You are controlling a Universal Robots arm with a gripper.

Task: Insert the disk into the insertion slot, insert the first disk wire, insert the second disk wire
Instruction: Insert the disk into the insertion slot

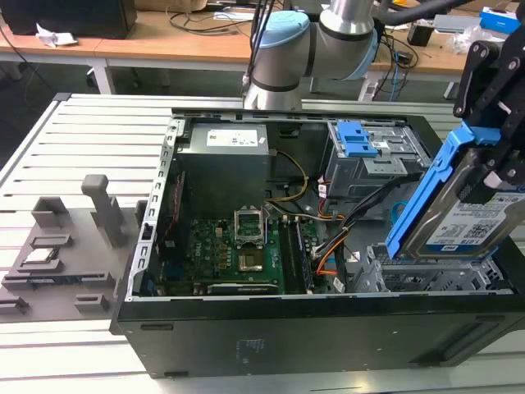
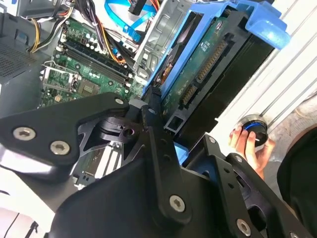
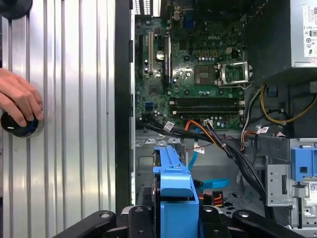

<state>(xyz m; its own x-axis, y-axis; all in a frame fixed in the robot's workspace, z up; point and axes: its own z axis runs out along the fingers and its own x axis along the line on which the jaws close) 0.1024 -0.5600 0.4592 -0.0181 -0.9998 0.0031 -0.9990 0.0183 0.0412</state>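
My gripper (image 1: 493,152) is shut on the disk (image 1: 464,220), a silver drive with a white label in a bright blue carrier. The disk hangs tilted, its lower edge just above the insertion slot (image 1: 426,277), a perforated silver cage at the open case's front corner on the exterior view's right. In both wrist views the black fingers (image 2: 148,124) clamp the blue carrier (image 3: 173,181), with the cage wall (image 3: 144,171) below it. A blue flat cable (image 3: 212,183) and a black-orange wire bundle (image 3: 225,146) lie loose beside the cage. I cannot tell which are the disk wires.
Inside the black case sit a green motherboard (image 1: 238,246), a grey power supply (image 1: 225,156) and a grey cage with blue tabs (image 1: 361,144). A hand (image 3: 19,101) rests on a black knob (image 3: 17,126) on the slatted table. Grey fixtures (image 1: 57,254) stand at the exterior view's left.
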